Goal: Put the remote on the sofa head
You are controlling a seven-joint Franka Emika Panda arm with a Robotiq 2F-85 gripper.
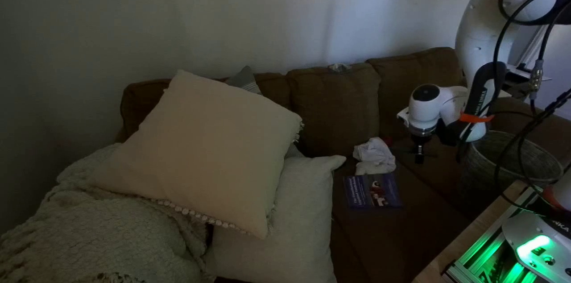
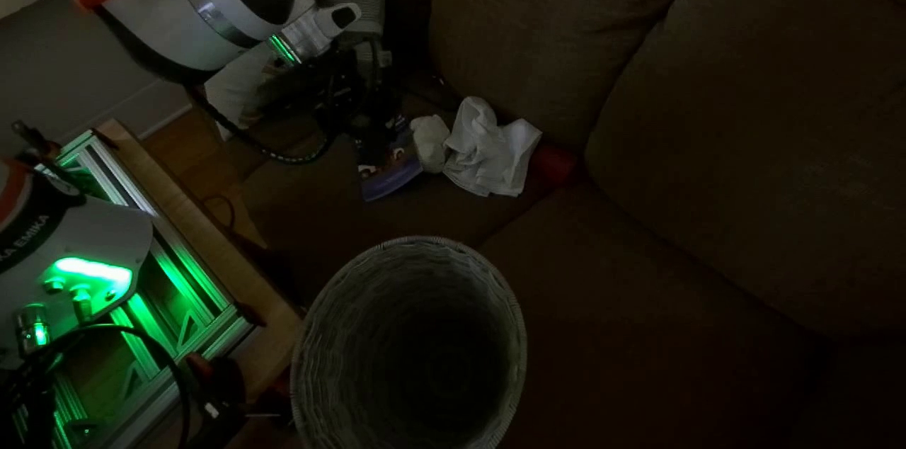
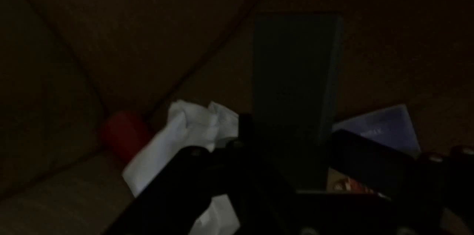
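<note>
My tool [image 3: 289,133] is closed on the remote [image 3: 292,68], its fingers [image 3: 364,161] at the two long sides. In the wrist view more than half of the remote's dark length reaches beyond the fingertips. I hold it above the surface [image 1: 424,211], the brown seat of the sofa; how high, I cannot tell. In an exterior view it hangs just right of a crumpled white cloth [image 1: 375,153].

The sofa head [image 1: 415,56] runs along the far side, apart from the remote, with a crumpled greyish thing [image 1: 340,68] lying on it that I cannot make out. On the surface, a bluish booklet [image 1: 374,191] lies on the near side of the cloth. A red thing [image 2: 555,164], partly hidden, shows beside the cloth at the foot of the backrest [image 2: 538,31].

To the left a big cream pillow [image 1: 205,153] leans over a paler one [image 1: 308,211], and a fleecy blanket [image 1: 102,225] fills the near left. To the right stands a woven basket [image 2: 322,336], its inside in deep shadow. At near right my base [image 1: 539,251] glows green on a wooden stand [image 1: 477,229]. The room is dim, the far wall [image 1: 267,15] palest toward the right.
</note>
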